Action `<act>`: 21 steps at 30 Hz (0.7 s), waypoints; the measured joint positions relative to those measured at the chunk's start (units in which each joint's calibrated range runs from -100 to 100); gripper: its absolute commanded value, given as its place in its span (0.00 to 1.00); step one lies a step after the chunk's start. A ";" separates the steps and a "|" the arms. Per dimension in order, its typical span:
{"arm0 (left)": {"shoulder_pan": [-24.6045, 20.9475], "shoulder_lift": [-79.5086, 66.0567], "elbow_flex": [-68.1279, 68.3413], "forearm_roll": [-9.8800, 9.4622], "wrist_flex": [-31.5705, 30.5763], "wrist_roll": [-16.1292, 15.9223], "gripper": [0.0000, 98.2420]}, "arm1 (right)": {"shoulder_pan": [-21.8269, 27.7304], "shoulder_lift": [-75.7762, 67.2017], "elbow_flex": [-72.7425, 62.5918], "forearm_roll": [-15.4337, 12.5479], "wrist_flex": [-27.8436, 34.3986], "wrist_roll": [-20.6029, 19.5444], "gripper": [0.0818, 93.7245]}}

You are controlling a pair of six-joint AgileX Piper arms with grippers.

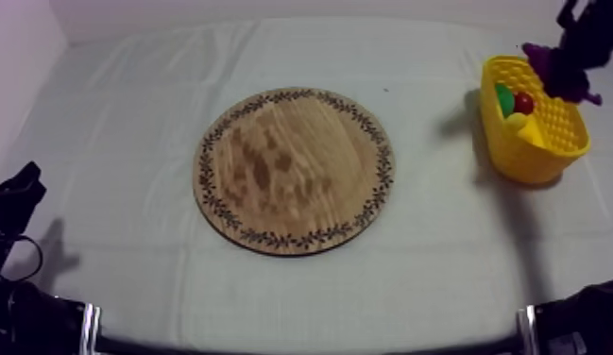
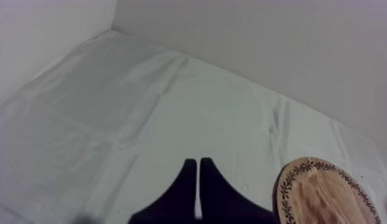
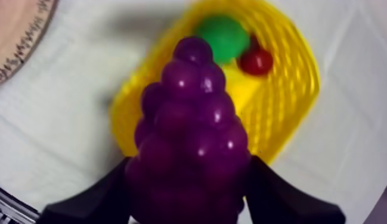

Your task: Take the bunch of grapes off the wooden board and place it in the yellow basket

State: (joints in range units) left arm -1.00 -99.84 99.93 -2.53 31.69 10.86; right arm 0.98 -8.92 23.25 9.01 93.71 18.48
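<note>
Purple and glossy, the bunch of grapes (image 3: pixel 192 119) sits clamped between the two black fingers of the right pincer (image 3: pixel 191 173). The fingers grip it from both sides at its broad end, and its narrow tip points toward the yellow basket (image 1: pixel 541 162). The top view shows the bunch held in the air over the basket's far rim, not lying inside it. The basket stands on the desk (image 1: pixel 130 113) close to its right edge, toward the far right corner. Inside it lie a green toy fruit (image 1: pixel 504 98) and a small red fruit (image 1: pixel 524 102), just beside each other. The round wooden board (image 1: pixel 294 170) with its patterned rim lies flat in the middle of the desk, well apart from the basket, and its top is bare. The left pincer (image 2: pixel 197 162) rests by the desk's near left corner, its fingers closed together into a narrow wedge with nothing between them, aimed across the cloth with the board's rim off to one side.
</note>
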 measured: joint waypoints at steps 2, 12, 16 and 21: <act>0.00 0.00 0.00 0.00 0.00 0.00 0.00 | 1.40 -0.72 1.85 0.29 -0.01 -0.07 0.41; 0.00 0.00 0.00 0.00 0.00 0.00 0.00 | 4.04 2.05 4.78 0.24 -2.29 -1.03 0.42; 0.00 0.00 0.00 0.00 0.00 0.00 0.00 | 4.25 5.38 3.77 -0.19 -3.51 -1.56 0.42; 0.00 0.00 0.00 0.00 0.00 0.00 0.00 | 4.76 11.03 0.47 -0.77 -5.51 -2.02 0.47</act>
State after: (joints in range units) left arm -1.00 -99.84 99.93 -2.53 31.69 10.86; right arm 5.74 2.11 23.72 8.25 88.20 16.47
